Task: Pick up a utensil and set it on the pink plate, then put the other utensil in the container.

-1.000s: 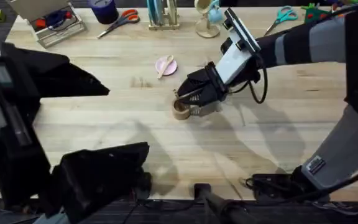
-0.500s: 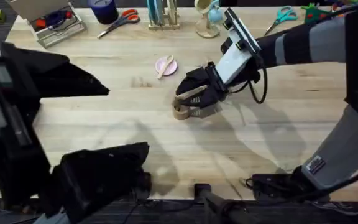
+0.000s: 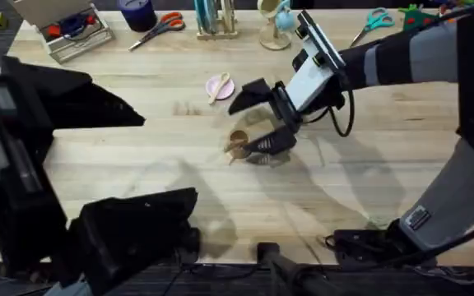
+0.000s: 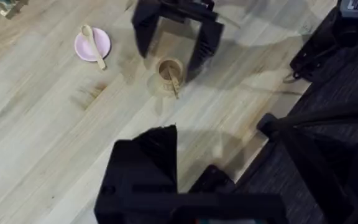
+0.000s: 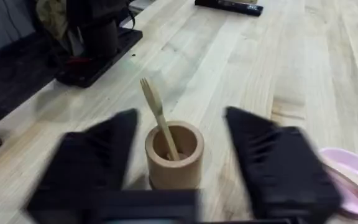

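Fork pale wood, slim; stands in cup mid-bench, tines up, handle tilted against rim. Right claw spread wide, straddling cup. Spoon lies across pink plate.

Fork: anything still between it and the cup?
Nothing visible. The fork already stands in the cup, tines up, leaning on the rim. The right gripper is open with a finger on either side of the cup, touching neither.
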`<state>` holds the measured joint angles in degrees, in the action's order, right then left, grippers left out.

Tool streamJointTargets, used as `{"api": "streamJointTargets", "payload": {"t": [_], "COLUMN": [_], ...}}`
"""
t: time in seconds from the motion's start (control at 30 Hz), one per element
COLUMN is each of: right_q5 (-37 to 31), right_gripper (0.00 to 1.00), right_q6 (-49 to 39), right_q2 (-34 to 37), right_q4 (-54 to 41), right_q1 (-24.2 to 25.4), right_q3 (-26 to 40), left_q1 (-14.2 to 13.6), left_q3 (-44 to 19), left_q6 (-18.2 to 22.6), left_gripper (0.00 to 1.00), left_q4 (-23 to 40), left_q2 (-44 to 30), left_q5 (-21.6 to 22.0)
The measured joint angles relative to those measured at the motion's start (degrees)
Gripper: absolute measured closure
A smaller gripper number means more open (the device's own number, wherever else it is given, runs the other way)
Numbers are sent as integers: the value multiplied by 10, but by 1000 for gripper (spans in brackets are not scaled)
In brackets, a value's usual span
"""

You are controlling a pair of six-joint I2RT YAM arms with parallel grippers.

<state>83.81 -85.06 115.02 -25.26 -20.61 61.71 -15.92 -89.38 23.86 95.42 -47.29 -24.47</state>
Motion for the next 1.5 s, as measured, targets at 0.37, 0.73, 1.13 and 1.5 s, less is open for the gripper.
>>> {"api": "streamJointTargets", "payload": {"t": [0.37, 0.73, 1.13, 1.5], "right_q5": [0, -6, -244, -497], "right_gripper": [7, 5, 5, 6], "right_q6": [12, 167, 483, 569], "right_q2": [0, -33, -161, -357], "right_q4": [4, 4, 0, -146], "right_q1": [6, 25, 43, 81], "right_q3": [0, 38, 76, 77], "left_q1": [0, 0, 0, 0], "left_q3": [0, 0, 0, 0], "left_q6": [0, 0, 0, 0], "left_gripper": [7, 8, 8, 8], "left_q4": [0, 0, 0, 0], "left_q2": [0, 0, 0, 0], "left_q5": [0, 0, 0, 0]}}
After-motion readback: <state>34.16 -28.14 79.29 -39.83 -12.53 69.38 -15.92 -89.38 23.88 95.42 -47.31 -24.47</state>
